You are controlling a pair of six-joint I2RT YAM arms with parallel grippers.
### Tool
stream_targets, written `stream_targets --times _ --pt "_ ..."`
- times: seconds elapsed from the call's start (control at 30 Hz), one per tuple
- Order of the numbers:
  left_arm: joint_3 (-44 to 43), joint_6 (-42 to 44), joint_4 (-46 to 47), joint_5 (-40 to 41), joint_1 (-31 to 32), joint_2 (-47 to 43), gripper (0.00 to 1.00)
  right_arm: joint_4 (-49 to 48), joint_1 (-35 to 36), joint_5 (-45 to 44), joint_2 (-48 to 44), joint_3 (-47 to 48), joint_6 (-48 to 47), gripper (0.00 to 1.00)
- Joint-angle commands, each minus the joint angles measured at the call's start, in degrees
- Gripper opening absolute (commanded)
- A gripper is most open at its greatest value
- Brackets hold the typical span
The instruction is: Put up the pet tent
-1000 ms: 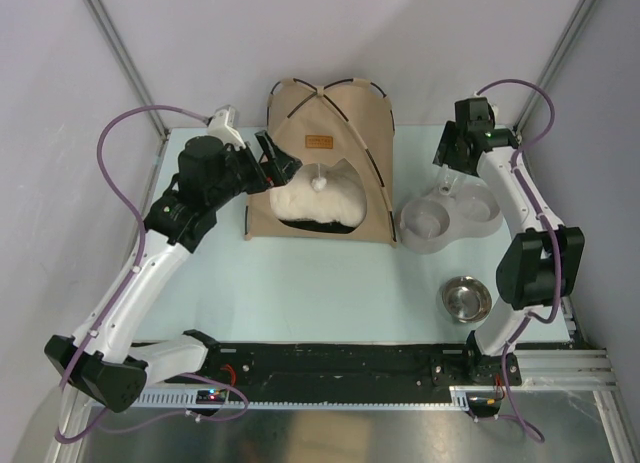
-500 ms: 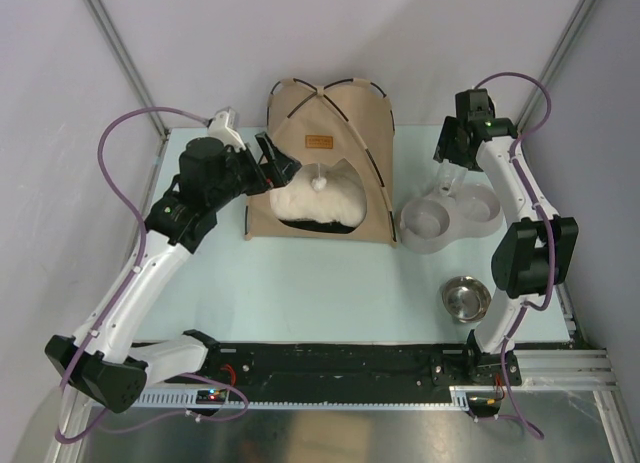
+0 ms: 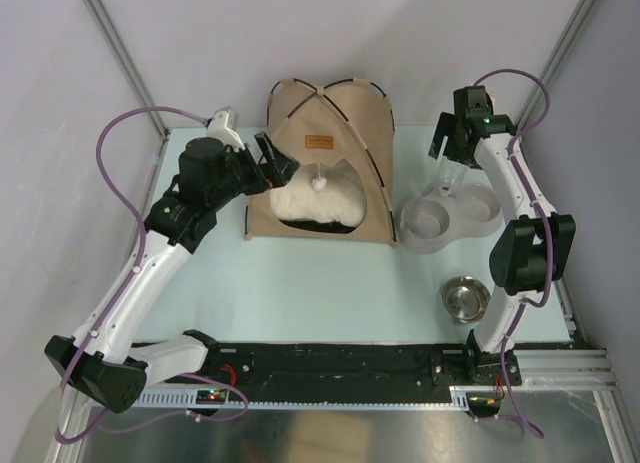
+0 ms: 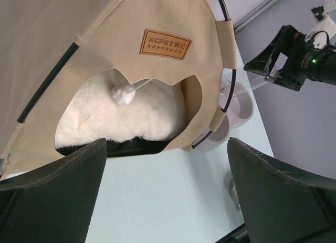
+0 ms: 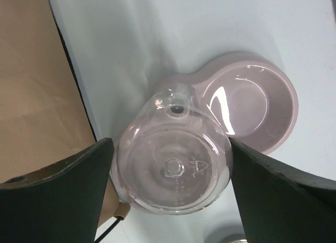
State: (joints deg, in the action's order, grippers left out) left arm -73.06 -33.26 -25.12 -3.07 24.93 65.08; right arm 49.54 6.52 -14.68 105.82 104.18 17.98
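The tan pet tent [image 3: 328, 148] stands upright at the back centre, with dark poles crossing at its top. A brown label [image 3: 319, 141] and a white pompom [image 3: 319, 182] hang over its opening. A fluffy cream cushion [image 3: 312, 200] lies inside. My left gripper [image 3: 277, 167] is open and empty by the tent's left front edge. The left wrist view shows the tent [image 4: 79, 38], label [image 4: 165, 44], pompom [image 4: 123, 94] and cushion [image 4: 115, 125] beyond the gripper [image 4: 168, 143]. My right gripper [image 3: 452, 155] is open, away from the tent, over the feeder's clear bottle [image 5: 173, 167].
A pale pink pet feeder [image 3: 482, 215] with a clear bottle [image 3: 449, 186] stands right of the tent. Its bowl [image 5: 247, 104] shows in the right wrist view, with tent fabric [image 5: 37, 80] at the left. A steel bowl [image 3: 466, 299] sits at the near right.
The right arm has shifted slightly back, its gripper still over the feeder's bottle. The left arm and the tent have not moved.
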Motion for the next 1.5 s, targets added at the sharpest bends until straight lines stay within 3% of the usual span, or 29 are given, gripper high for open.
stream_targets --times 0.0,0.23,0.47,0.63,0.8,0.97,1.2,1.47 --pt "-1.4 2.3 -0.4 1.5 -0.6 -1.8 1.00 -0.5 0.5 -0.8 -1.3 4.2 -0.3 0.94" --pt "-1.3 2.9 -0.8 1.7 -0.7 -2.2 1.00 1.2 0.3 -2.4 -5.3 5.5 0.2 0.99" --pt "-0.6 3.4 -1.2 1.7 -0.8 -2.9 1.00 6.8 -1.7 -6.1 -18.7 -0.7 2.8 0.99" --pt "0.0 3.8 -1.3 2.0 -0.8 -3.3 1.00 10.1 -1.0 -6.4 -27.7 -13.5 9.4 0.90" --pt "0.5 4.4 -1.7 2.5 -0.7 -3.9 1.00 13.8 4.2 -6.0 -36.2 -28.9 19.8 0.82" --pt "0.4 5.0 -2.2 2.8 -0.8 -4.1 1.00 12.4 6.8 -0.1 -41.7 -45.8 29.4 0.76" --pt "1.0 8.2 -3.9 6.7 -0.7 -5.6 1.00 5.0 12.0 0.5 -38.8 -57.5 34.6 0.63" --pt "1.7 8.8 -4.2 8.8 -0.7 -6.9 1.00 0.9 16.6 -5.4 -31.2 -59.9 35.3 0.50"
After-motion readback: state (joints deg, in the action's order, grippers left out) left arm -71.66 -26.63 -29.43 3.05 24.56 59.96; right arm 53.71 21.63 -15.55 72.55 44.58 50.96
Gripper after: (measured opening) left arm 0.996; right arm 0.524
